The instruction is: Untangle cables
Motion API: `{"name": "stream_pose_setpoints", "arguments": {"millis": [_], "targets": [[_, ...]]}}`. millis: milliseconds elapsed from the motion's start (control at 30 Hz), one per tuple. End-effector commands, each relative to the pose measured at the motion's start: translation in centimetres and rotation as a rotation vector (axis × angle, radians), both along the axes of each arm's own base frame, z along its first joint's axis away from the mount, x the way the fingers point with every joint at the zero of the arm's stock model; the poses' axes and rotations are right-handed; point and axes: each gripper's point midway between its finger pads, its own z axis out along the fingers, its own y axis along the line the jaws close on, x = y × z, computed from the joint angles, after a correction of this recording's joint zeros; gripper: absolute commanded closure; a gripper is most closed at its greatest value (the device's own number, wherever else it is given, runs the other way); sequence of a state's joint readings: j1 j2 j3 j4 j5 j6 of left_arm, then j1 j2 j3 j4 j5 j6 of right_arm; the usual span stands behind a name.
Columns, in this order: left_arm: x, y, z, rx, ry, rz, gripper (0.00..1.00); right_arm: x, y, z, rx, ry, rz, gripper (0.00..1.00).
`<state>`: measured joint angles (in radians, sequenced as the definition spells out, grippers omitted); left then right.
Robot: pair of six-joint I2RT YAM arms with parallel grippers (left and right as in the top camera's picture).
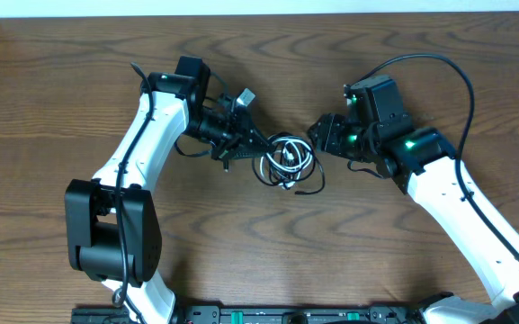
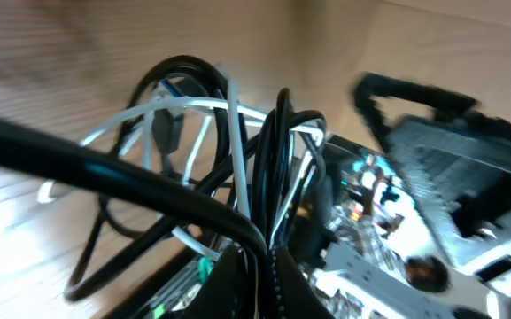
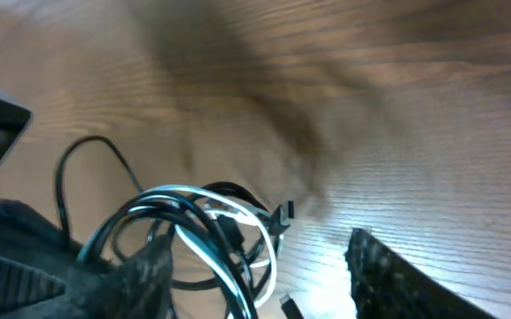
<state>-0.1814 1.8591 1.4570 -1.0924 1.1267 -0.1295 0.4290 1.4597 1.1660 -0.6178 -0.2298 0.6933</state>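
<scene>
The cables (image 1: pixel 286 162) hang from my left gripper as one knotted black-and-white bundle above the table's middle. My left gripper (image 1: pixel 257 144) is at the bundle's left edge. In the left wrist view its fingers (image 2: pixel 264 279) are pinched together on black strands of the cables (image 2: pixel 228 151), which loop up in front of the camera. My right gripper (image 1: pixel 318 137) is just right of the bundle, well above the table. In the right wrist view its fingers (image 3: pixel 259 241) are spread apart, and the cables (image 3: pixel 211 226) lie against the left finger. A small black plug (image 3: pixel 283 211) sticks out of the bundle.
A loose black cable end (image 1: pixel 315 187) trails toward the front right of the bundle. The right arm's thick black cable (image 1: pixel 461 76) arcs above its wrist. The table's far edge (image 1: pixel 259 18) meets a white strip. The arm bases' rail (image 1: pixel 268 315) runs along the front.
</scene>
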Motion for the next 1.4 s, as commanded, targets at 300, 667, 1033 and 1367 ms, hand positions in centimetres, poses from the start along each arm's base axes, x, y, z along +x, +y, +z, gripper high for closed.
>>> {"name": "stream_pose_setpoints", "arguments": {"millis": [300,667,1033,1367], "targets": [[0.5,-1.0,1.8,-0.145,-0.052,-0.02,0.92,-0.1,3.2,-2.6,0.028,0.065,0.084,0.61],[0.7,-0.1,-0.2,-0.017,-0.062,-0.016,0.92,0.2,3.0,-3.8,0.009,0.089,0.075,0.98],[1.3,-0.9,1.2,-0.096,0.017,0.041,0.92,-0.3,5.5,-2.3,0.11,0.039,0.229,0.55],[1.3,-2.0,4.5,-0.283,0.079,0.042,0.92,0.7,3.6,-6.0,-0.031,0.081,0.153,0.77]]}}
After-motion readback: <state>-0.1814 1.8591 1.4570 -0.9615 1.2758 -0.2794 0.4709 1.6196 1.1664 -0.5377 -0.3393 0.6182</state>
